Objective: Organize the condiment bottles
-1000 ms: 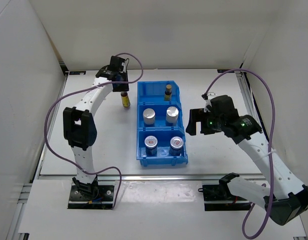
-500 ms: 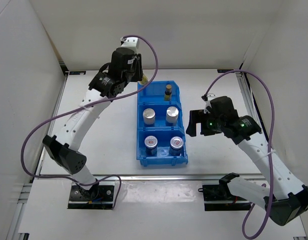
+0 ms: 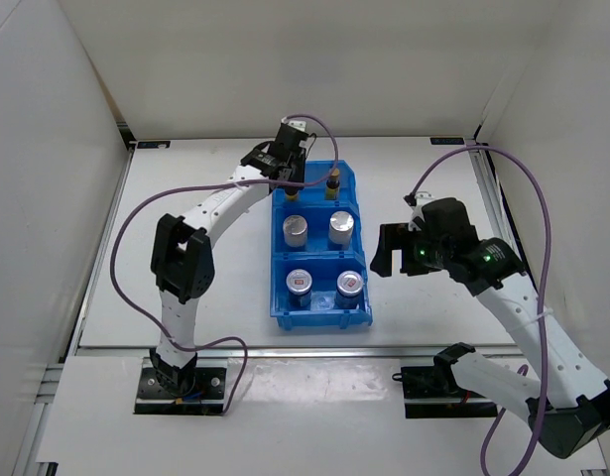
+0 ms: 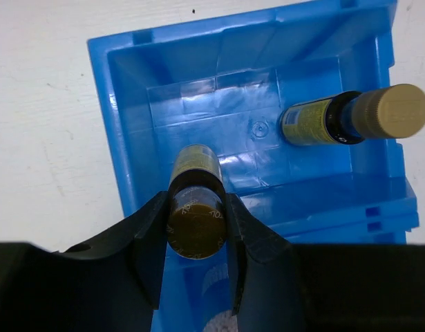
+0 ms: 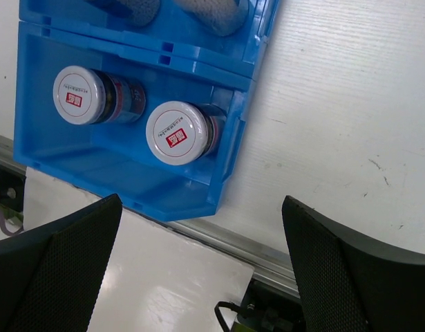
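My left gripper [image 3: 289, 185] is shut on a slim amber bottle [image 4: 196, 207] and holds it over the left side of the far compartment of the blue bin [image 3: 276, 260]. The second amber bottle [image 3: 333, 181] stands in the right of that compartment and also shows in the left wrist view [image 4: 336, 117]. Two white cylinders [image 3: 297, 230] [image 3: 341, 226] fill the middle compartment. Two silver-lidded jars [image 3: 300, 283] [image 3: 350, 285] stand in the near compartment and also show in the right wrist view [image 5: 81, 95] [image 5: 177, 133]. My right gripper [image 3: 384, 250] is open and empty, just right of the bin.
White walls enclose the table on the left, back and right. A metal rail [image 5: 267, 259] runs along the table's near edge. The right arm's purple cable [image 3: 503, 159] loops above the table's right side. The left arm arches over the table left of the bin.
My left arm has come down from a raised pose and brought the amber bottle over the bin's far compartment. The right arm has barely moved.
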`<action>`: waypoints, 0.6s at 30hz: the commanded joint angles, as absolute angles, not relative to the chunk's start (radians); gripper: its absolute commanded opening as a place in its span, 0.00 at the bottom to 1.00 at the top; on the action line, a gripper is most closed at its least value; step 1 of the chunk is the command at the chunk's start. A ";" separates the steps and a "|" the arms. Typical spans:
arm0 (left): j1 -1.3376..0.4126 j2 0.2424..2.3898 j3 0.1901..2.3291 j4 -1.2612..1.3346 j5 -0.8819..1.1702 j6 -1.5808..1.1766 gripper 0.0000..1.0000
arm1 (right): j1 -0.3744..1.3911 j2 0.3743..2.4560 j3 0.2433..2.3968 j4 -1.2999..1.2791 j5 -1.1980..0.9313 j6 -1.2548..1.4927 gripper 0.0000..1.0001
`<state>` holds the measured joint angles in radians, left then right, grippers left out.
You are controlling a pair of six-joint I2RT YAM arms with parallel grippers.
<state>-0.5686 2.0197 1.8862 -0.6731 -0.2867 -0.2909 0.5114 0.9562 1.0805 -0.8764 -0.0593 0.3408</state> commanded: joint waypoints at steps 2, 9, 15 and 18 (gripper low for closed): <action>-0.568 1.989 1.925 -0.617 -0.273 -0.330 0.11 | 0.514 0.934 1.063 -0.877 -0.086 0.356 1.00; -0.568 2.034 1.925 -0.617 -0.264 -0.330 0.32 | 0.514 0.925 1.043 -0.877 -0.086 0.365 1.00; -0.557 2.034 1.925 -0.640 -0.297 -0.351 0.85 | 0.514 0.925 1.043 -0.877 -0.086 0.365 1.00; -0.545 1.988 1.934 -0.649 -0.319 -0.362 1.00 | 0.514 0.925 1.043 -0.887 -0.062 0.376 1.00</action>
<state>-0.5621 2.0544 1.8919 -0.6502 -0.2810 -0.3428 0.5114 0.9413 1.0481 -0.8867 -0.0742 0.3622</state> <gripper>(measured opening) 0.987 0.998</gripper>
